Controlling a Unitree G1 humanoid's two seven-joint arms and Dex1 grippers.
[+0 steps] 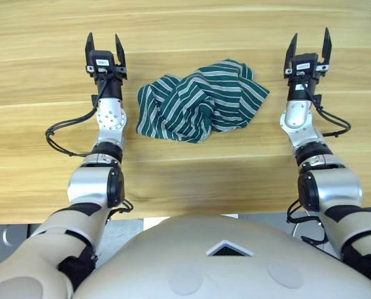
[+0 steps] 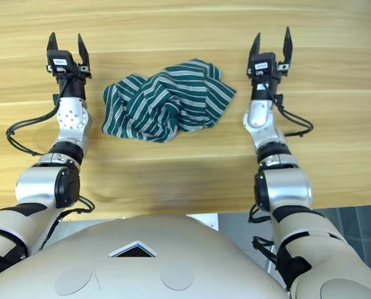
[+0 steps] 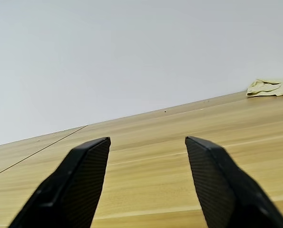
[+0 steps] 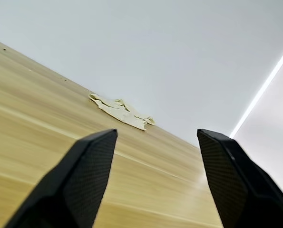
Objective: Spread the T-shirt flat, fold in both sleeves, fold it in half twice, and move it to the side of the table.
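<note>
A green T-shirt (image 1: 201,99) with thin white stripes lies crumpled in a heap on the wooden table (image 1: 185,174), between my two arms. My left gripper (image 1: 105,43) stands open to the left of the heap, a hand's width from the cloth, with nothing between its fingers. On the other side my right gripper (image 1: 309,40) is open too, just right of the shirt's far corner and apart from it. Both point away from me across the table. The left wrist view looks out between two black fingertips (image 3: 79,180), and so does the right wrist view (image 4: 84,185).
A pale yellow cloth (image 4: 122,110) lies crumpled near the table's far edge, also seen as the pale cloth (image 3: 269,87) in the left wrist view. A white wall rises behind the table. Bare wood stretches on all sides of the shirt.
</note>
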